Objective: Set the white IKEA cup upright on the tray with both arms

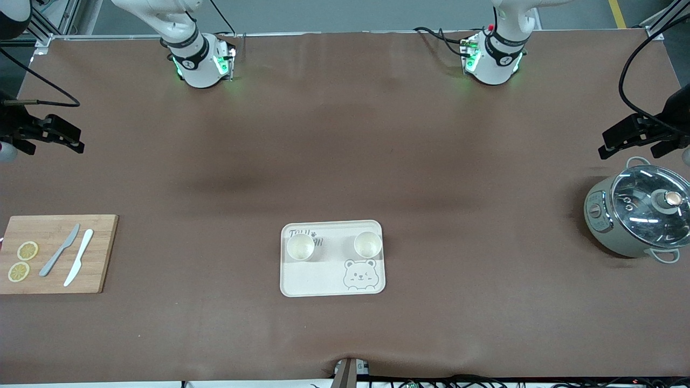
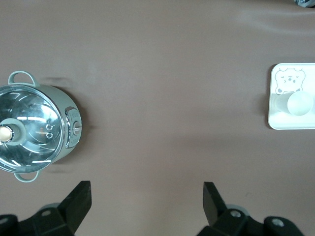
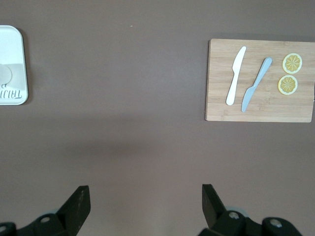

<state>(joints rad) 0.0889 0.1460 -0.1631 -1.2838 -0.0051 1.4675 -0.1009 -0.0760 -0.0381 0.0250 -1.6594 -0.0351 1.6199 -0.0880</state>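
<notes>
The cream tray (image 1: 318, 277) with a bear drawing lies mid-table, near the front camera. Two white cups stand upright on it, side by side: one (image 1: 300, 247) toward the right arm's end, one (image 1: 368, 244) toward the left arm's end. My left gripper (image 1: 606, 144) is open and empty over bare table at the left arm's end; its wrist view (image 2: 146, 196) shows the tray's rim (image 2: 271, 98) and one cup (image 2: 299, 103). My right gripper (image 1: 75, 139) is open and empty over bare table at the right arm's end; its wrist view (image 3: 145, 196) shows the tray's corner (image 3: 12, 49).
A grey-green pot with a glass lid (image 1: 639, 215) (image 2: 34, 128) stands at the left arm's end. A wooden cutting board (image 1: 56, 253) (image 3: 261, 81) with two knives and two lemon slices lies at the right arm's end.
</notes>
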